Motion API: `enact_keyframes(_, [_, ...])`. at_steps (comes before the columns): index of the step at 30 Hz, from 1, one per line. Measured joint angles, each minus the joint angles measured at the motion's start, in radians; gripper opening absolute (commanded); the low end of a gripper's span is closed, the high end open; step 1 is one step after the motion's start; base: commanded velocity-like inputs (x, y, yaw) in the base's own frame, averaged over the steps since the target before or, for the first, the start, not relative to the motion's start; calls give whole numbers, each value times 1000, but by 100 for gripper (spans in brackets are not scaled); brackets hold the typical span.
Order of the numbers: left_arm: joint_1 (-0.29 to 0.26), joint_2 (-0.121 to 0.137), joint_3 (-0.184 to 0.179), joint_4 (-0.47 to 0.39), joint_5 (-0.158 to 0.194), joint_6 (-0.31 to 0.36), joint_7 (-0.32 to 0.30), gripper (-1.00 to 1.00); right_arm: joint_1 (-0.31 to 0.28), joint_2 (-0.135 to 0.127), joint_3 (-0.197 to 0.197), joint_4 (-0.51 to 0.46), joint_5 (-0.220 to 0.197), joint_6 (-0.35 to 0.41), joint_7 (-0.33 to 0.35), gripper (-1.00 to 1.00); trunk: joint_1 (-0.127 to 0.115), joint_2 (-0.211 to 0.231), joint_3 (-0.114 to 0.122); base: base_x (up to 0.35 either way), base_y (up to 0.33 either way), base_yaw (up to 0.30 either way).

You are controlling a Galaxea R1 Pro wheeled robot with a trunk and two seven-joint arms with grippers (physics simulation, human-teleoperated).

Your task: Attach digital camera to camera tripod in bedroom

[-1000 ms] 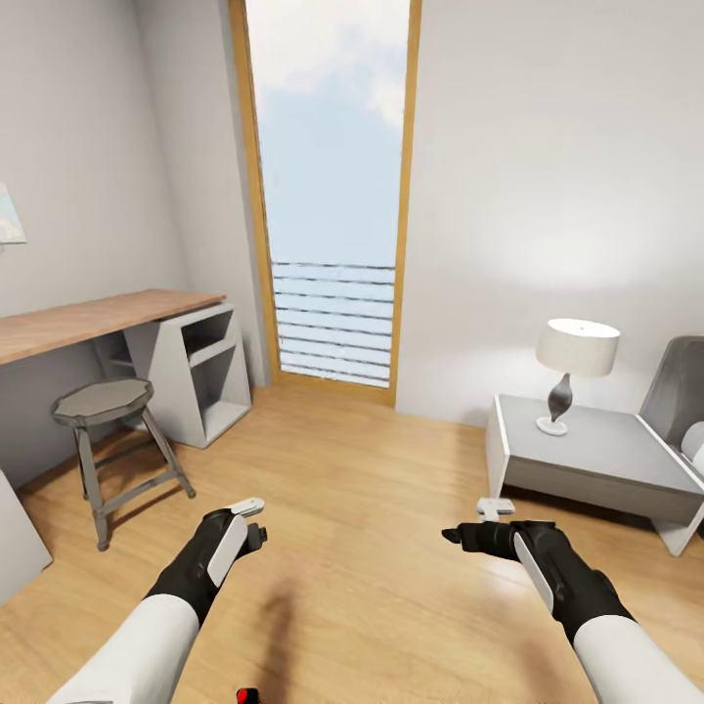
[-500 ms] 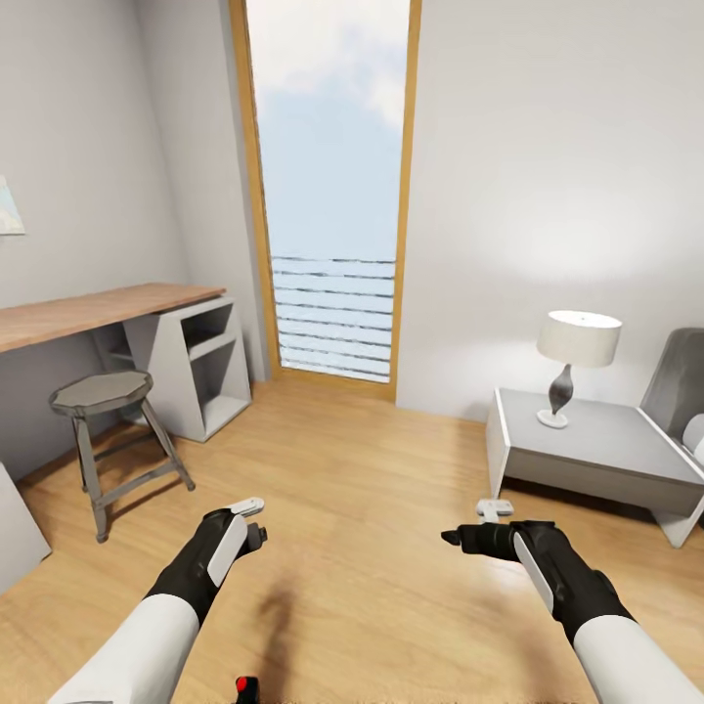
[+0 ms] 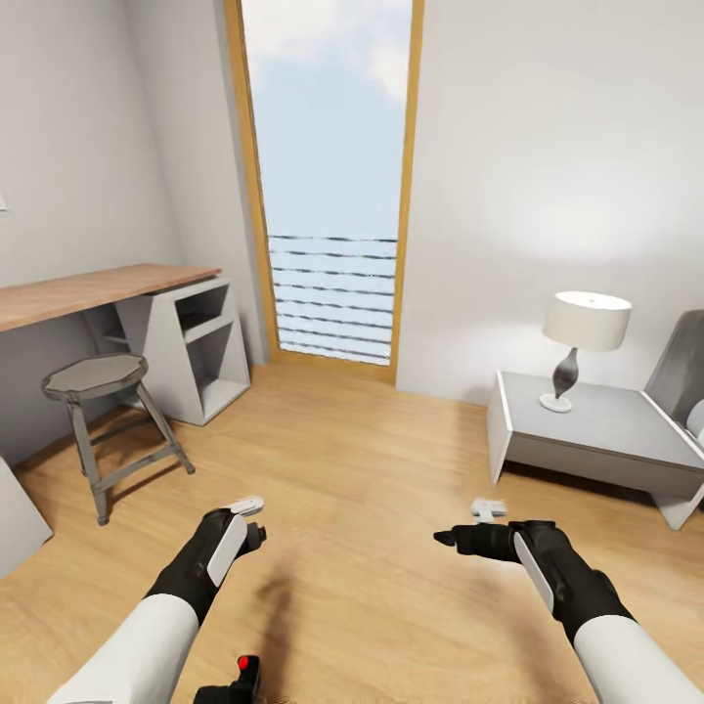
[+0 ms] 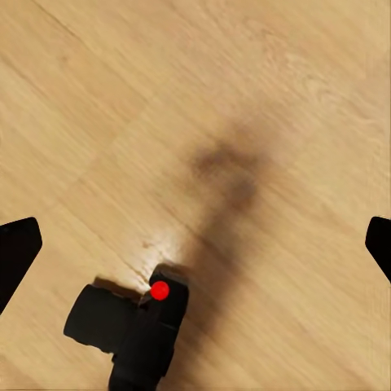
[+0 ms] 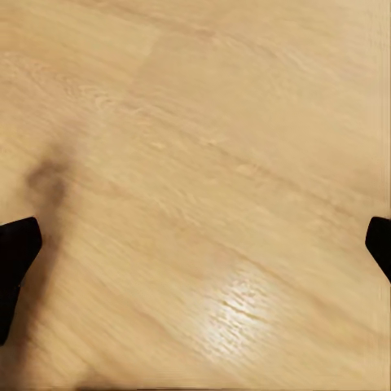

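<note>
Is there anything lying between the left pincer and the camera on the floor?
No. In the left wrist view, bare wooden floor and a shadow lie between the open left pincer and the camera.

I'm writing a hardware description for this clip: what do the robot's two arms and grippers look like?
Both arms match: smooth white forearm shells running into black wrist sections with a white inlay panel along the top. The left gripper and right gripper are black with short, tapered fingers, and a small pale grey-white tab sits by each. In both wrist views the fingertips are plain matte black. No cables or markings are visible.
</note>
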Motion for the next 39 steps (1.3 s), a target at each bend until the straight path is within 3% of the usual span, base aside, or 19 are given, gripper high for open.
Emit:
enact_keyframes(4, [0,0,0,-1,0,0,1,100,0,-1,0,0,1,-1,88,100,2,-1,-15,0,0,0])
enact_keyframes(5, [0,0,-1,-1,0,0,2,100,0,-1,-1,0,2,-1,136,100,2,-1,-19,0,0,0])
enact_keyframes(10, [0,0,0,-2,-1,0,3,100,0,-2,-2,2,4,-1,201,100,5,-2,-39,0,0,0])
enact_keyframes(39, [0,1,-1,2,-3,1,6,100,0,-3,-3,1,7,-1,260,100,18,-9,-151,0,0,0])
